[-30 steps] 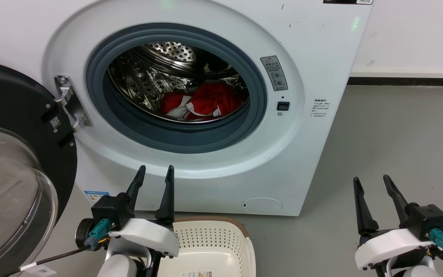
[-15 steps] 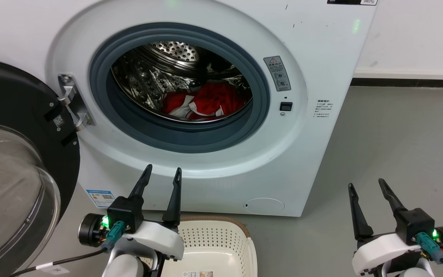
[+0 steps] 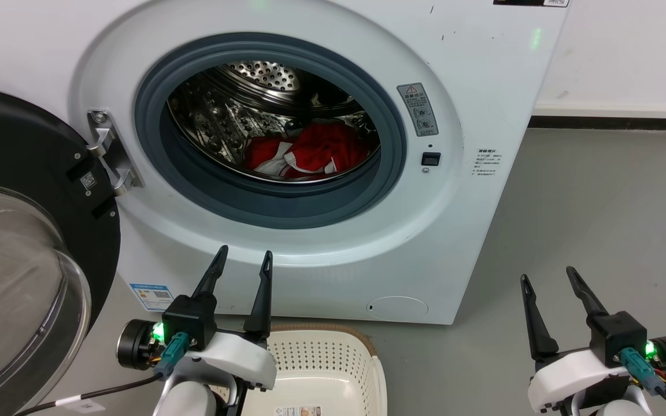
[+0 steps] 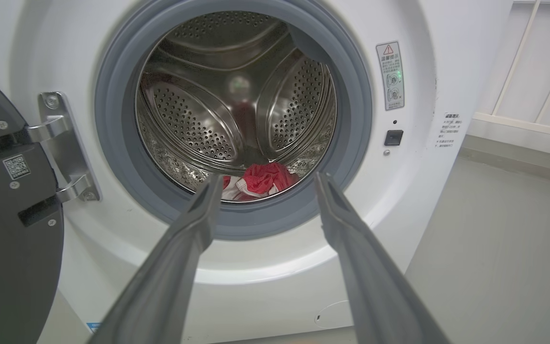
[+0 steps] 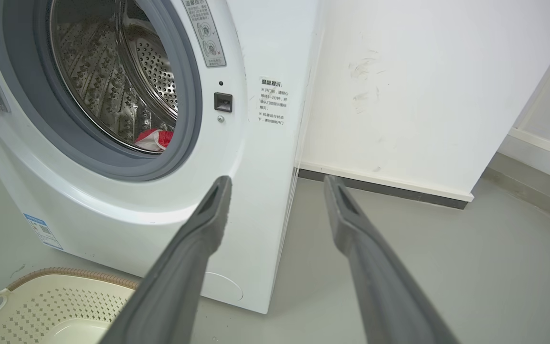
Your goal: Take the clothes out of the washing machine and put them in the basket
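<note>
Starting at the left gripper [image 3: 245, 252]: fingers spread wide and empty, hanging low just in front of the washing machine [image 3: 454, 231], by the basket [image 3: 321, 330], and pointed up toward the drum mouth. Straight ahead and higher, past the grey ring and deep on the drum floor: the clothes [image 3: 315, 153], a red heap stretched left to right, framed between these fingers in the left wrist view. Off by the washer's right corner, the right gripper [image 3: 547, 274], likewise splayed and holding nothing, judged the farther of the two, so probably a reach for the left arm.
</note>
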